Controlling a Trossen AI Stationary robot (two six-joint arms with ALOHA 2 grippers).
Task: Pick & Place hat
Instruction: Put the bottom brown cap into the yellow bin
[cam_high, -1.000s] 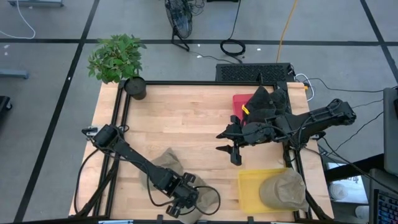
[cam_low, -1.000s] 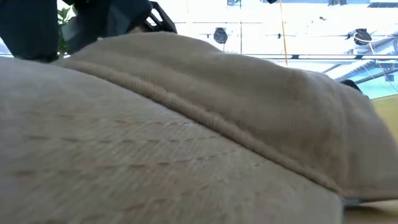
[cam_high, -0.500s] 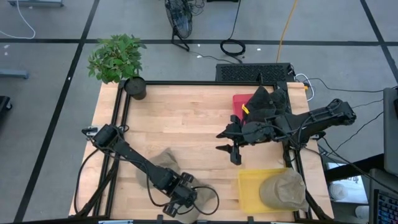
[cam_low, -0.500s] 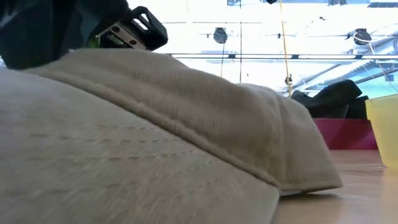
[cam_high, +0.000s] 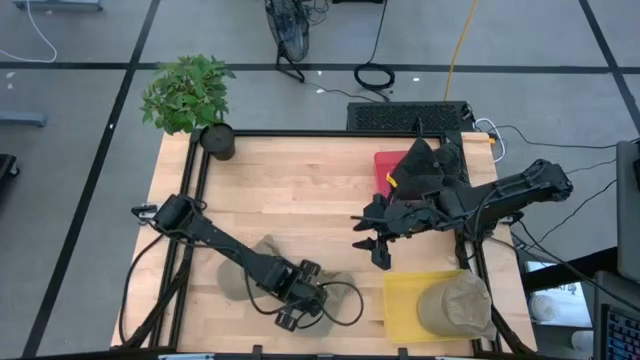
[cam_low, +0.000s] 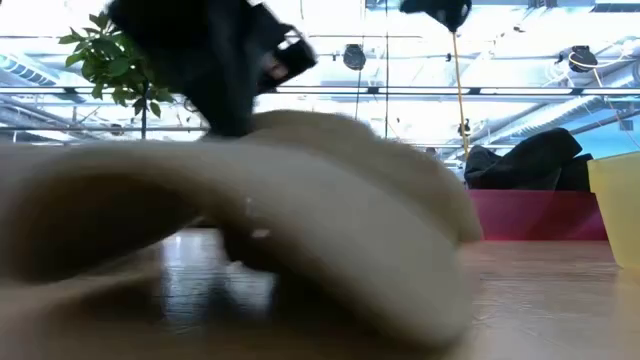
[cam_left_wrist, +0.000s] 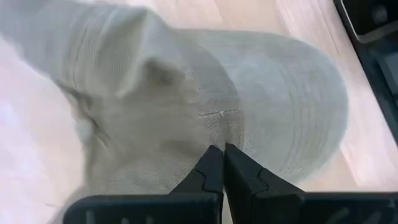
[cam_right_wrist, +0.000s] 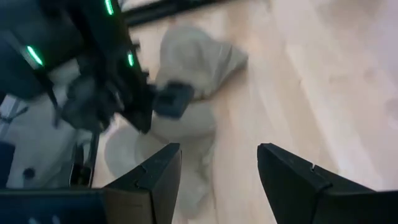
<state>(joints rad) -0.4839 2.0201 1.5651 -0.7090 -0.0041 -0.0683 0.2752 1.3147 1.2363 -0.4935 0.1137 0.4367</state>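
The soft tan cloth hat (cam_high: 262, 272) is being lifted off the light wood table (cam_high: 300, 190), w/ the yellow plastic bin (cam_high: 403, 308) off to one side of it at the same table edge. The left gripper (cam_left_wrist: 222, 163) is on the hat, fingers squeezed shut, pinching a fold of the cloth. A 2nd tan hat (cam_high: 455, 303) sits inside the bin. The right gripper (cam_high: 375, 244) hangs just past the bin, toward the table's middle, fingers spread wide & holding nothing. A black cloth pile (cam_high: 430, 165) lies on a red tray (cam_high: 385, 166) beyond it.
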